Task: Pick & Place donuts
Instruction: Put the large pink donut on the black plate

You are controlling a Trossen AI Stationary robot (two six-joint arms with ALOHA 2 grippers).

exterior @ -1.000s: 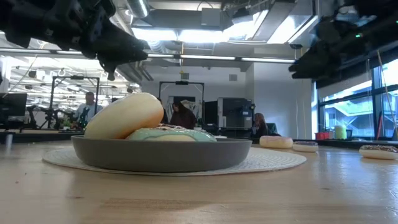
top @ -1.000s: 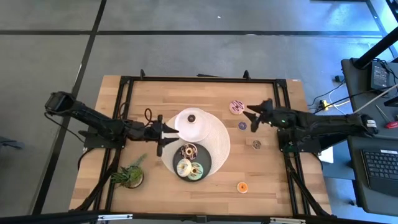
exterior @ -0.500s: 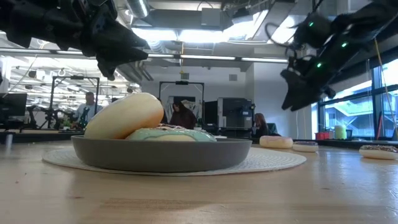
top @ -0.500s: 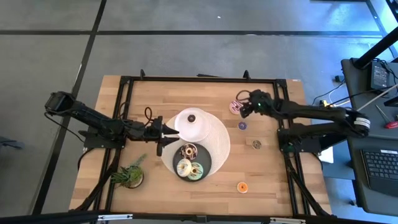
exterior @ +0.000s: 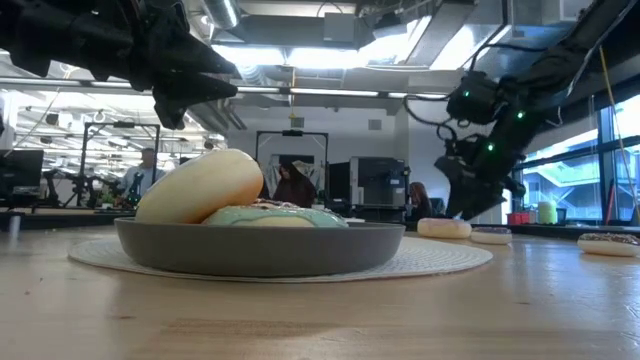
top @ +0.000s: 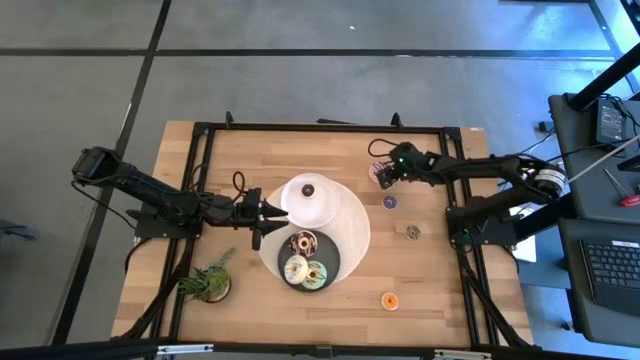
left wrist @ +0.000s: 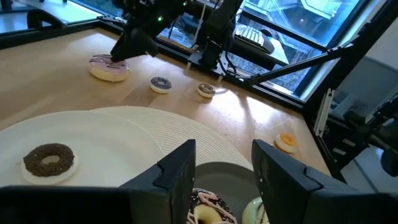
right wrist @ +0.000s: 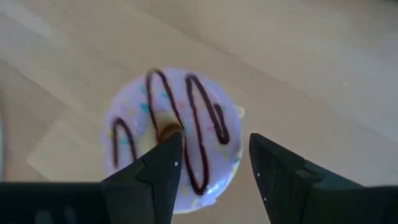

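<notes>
A pink-iced donut (top: pixel 380 172) with chocolate stripes lies flat on the wooden table at the far right. My right gripper (top: pixel 385 172) is open, its fingers pointing down just over the donut (right wrist: pixel 186 124). One fingertip stands over the donut's hole, the other past its rim. My left gripper (top: pixel 275 210) is open and empty, hovering at the left rim of the white plate (top: pixel 325 210). A dark grey plate (top: pixel 332 262) holds the chocolate (top: pixel 303 242), cream (top: pixel 296 268) and green (top: pixel 316 274) donuts. A tiny brown donut (top: pixel 308 189) lies on the white plate. My right gripper's open fingers (right wrist: pixel 163 163) come at the pink donut from above, one over its hole (right wrist: pixel 163 130) and one outside its rim. I cannot tell whether they touch it. The donut lies flat on the table.
Tiny purple (top: pixel 389 202), brown (top: pixel 412 232) and orange (top: pixel 389 299) donuts lie loose on the table's right half. A small potted plant (top: pixel 208 283) stands near left. Both plates rest on a round woven mat (top: pixel 358 228). People show in the room beyond the table.
My right gripper has gone to the pink donut, tipped its fingers downward and come down close over the donut. The donut has not moved.
</notes>
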